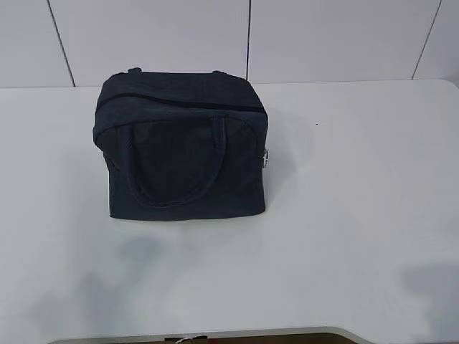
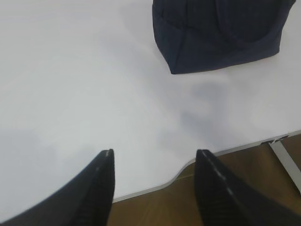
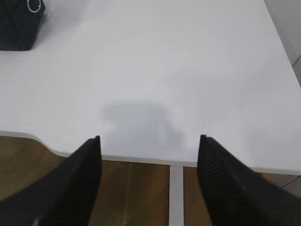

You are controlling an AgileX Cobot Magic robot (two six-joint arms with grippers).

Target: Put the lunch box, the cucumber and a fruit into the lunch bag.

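The dark navy lunch bag [image 1: 185,147] stands upright left of the table's middle, its top zipper closed and a silver ring pull [image 1: 266,158] at its right end. A lower corner of the lunch bag [image 2: 218,35] fills the top right of the left wrist view, and its ring pull [image 3: 34,6] shows at the top left of the right wrist view. My left gripper [image 2: 155,153] hangs open over the table's front edge, nothing between its fingers. My right gripper [image 3: 149,138] is open and empty too, over the front edge further right. The lunch box, cucumber and fruit are out of view.
The white table [image 1: 358,215] carries only the bag. Its front edge [image 2: 150,188] curves inward, with brown floor [image 3: 131,193] and a pale frame bar [image 3: 176,195] below. A white panelled wall [image 1: 251,36] stands behind the table.
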